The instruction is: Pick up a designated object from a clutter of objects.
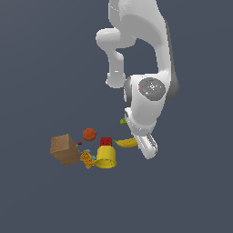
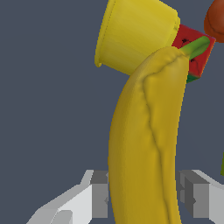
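Gripper (image 2: 144, 199), jaws set either side of the banana (image 2: 146, 144) without visibly clamping it, beside the yellow cup (image 2: 135, 37) and red block (image 2: 194, 50).

Plain dark blue-grey ground (image 1: 41, 68).
Flat and even on every side, without walls, furniture or windows; lit softly throughout.

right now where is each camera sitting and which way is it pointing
Exterior view: off the arm, looking down on the floor clutter: wooden cube, orange-red ball, red block, yellow cup, banana. The white arm's links show, reaching down to the banana.
Wrist view: on the wrist, looking along the pincer at the banana lying between its fingers.
Shared: banana, yellow cup, red block, orange-red ball.
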